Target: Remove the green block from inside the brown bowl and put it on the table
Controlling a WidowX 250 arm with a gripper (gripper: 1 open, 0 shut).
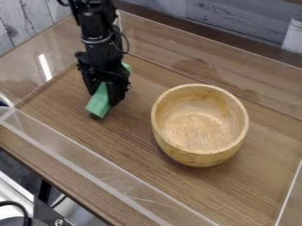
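Gripper (104,91) clamped on green block (99,103), left of brown bowl (200,124) (emptied): release gently once flat on table (141,168).

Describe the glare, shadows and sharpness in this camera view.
Camera view: soft, even light; pale glare streaks on the clear acrylic walls and a dull sheen on the table; faint shadow beneath the brown bowl; the green block in the pincer is slightly soft; the whole image is low-resolution.

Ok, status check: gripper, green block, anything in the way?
Gripper shut on green block, block's lower end at the table, left of brown bowl. Bowl empty. Nothing in the way.
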